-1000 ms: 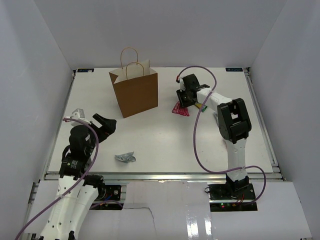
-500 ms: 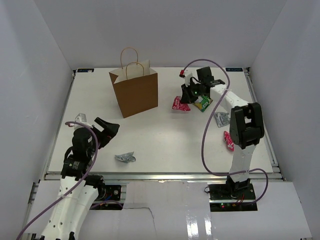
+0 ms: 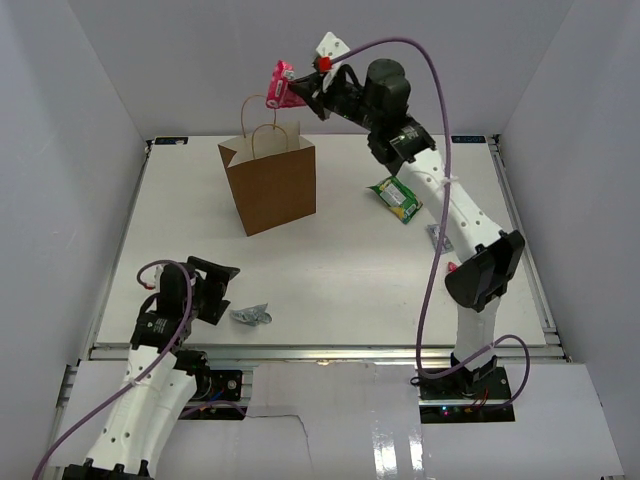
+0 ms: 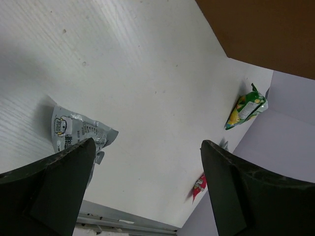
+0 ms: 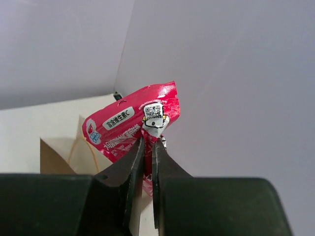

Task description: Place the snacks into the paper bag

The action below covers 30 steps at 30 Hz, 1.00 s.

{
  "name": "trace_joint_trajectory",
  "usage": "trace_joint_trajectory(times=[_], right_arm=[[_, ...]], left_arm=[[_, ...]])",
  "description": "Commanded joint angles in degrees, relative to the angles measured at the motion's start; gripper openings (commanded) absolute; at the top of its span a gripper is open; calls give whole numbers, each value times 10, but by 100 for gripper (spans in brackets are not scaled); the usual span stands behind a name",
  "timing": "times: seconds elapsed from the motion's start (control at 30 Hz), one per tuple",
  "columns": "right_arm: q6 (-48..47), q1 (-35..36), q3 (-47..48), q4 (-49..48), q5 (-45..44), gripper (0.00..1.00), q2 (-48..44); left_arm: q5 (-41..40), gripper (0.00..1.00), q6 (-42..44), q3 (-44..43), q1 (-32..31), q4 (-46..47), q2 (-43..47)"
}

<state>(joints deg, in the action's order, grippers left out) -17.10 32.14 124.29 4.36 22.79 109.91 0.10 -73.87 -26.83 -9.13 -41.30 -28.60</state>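
My right gripper is shut on a red-pink snack packet, held high above the open top of the brown paper bag. In the right wrist view the packet is pinched by its edge between the fingers of that gripper, with the bag below. My left gripper is open and low over the table, just left of a silver-grey packet. The left wrist view shows that packet beside the left finger of the left gripper, with nothing between the fingers.
A green-and-white packet lies right of the bag. A silver packet and a red one lie partly behind the right arm. White walls enclose the table on three sides.
The right gripper closed on the red-pink packet beside the green one and carried it up and left to above the bag. The left arm moved nearer and lower toward the silver packet.
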Motion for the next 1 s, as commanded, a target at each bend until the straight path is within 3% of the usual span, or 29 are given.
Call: trace_joint_trajectory(times=[0.0,0.17,0.43,0.53,0.6,0.67,0.97], right_arm=[[12,34,3,-111,-112,8,40],[57,42,40,-135,-119,8,87],[87,45,-34,-129,-77,16,73],[88,45,-58,-126,-66,29,62],[88,45,-72,-128,-63,45,56],[87,44,-75,-127,-63,54,51],[100,-1,-79,-106,-64,66,23]], left_arm=[[25,98,-70,-2,0,-31,-15],[45,98,-88,12,-1,-47,-14],[53,98,-92,25,-1,-48,-29],[56,98,-87,23,-1,-48,-43],[58,98,-86,24,-1,-48,-55],[61,98,-86,26,-1,-47,-64],[72,94,-100,48,-1,-44,-109]])
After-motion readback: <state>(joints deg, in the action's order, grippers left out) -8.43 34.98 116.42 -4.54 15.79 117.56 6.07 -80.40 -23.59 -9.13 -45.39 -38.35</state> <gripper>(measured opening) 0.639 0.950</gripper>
